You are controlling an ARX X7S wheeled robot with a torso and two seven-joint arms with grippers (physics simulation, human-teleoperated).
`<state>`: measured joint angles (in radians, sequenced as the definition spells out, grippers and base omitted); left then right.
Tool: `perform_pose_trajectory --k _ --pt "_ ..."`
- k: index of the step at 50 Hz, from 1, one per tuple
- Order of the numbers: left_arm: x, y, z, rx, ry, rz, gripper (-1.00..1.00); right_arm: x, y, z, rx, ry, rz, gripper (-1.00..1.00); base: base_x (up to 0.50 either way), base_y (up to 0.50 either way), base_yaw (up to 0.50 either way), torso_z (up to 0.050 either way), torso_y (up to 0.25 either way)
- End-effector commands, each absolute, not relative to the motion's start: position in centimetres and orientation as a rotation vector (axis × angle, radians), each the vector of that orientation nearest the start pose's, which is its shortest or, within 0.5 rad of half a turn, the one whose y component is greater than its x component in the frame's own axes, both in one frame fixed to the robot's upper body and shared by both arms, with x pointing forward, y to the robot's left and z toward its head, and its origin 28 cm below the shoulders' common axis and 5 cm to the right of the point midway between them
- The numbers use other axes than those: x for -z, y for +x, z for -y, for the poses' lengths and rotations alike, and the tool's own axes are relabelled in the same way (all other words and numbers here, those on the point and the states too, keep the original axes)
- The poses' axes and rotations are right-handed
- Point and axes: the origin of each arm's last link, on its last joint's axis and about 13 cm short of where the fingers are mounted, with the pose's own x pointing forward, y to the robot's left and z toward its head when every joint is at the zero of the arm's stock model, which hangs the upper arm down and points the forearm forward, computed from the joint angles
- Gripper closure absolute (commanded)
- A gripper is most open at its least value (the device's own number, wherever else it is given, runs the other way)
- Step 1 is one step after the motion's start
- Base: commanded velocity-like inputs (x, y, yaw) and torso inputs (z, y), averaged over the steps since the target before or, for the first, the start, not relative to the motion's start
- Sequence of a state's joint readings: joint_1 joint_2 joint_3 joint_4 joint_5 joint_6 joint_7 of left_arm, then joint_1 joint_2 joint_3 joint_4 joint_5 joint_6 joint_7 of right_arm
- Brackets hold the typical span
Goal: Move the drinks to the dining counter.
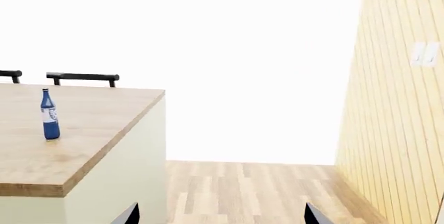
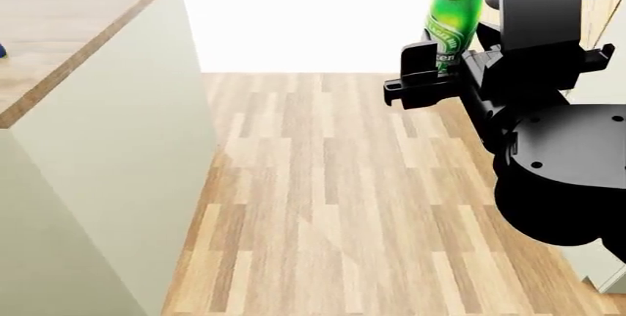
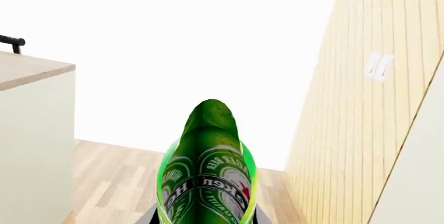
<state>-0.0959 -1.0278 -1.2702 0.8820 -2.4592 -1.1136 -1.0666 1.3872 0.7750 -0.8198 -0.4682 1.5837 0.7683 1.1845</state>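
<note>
The dining counter has a light wood-plank top on a pale olive base. A slim dark-blue bottle with a white label stands upright on it. My left gripper is open and empty; only its two fingertips show, over the floor beside the counter's end. My right gripper is shut on the tall green glass bottle, held upright above the floor, to the right of the counter. In the right wrist view the green bottle fills the gap between the fingers. The small white bottle is out of view.
Light wood floor runs between the counter and a wood-slat wall bearing a white switch plate. Black chair backs rise behind the counter's far edge. My right arm's black body fills the head view's right side.
</note>
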Motion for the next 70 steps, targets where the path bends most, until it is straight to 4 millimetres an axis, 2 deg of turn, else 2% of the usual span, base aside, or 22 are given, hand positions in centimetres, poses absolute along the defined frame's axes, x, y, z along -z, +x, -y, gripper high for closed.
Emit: perform_pose_trajectory --k 1,70 --pt "-28.56 6.17 -30.64 0.025 -0.047 0.114 -1.0 -30.6 23.83 9.59 0.027 -0.197 0.084 1.0 0.0 0.5 0.0 0.0 0.0" --pt "-28.61 6.14 -30.67 0.025 -0.045 0.114 -1.0 -30.92 24.04 9.3 0.013 -0.207 0.085 1.0 0.0 0.5 0.0 0.0 0.0"
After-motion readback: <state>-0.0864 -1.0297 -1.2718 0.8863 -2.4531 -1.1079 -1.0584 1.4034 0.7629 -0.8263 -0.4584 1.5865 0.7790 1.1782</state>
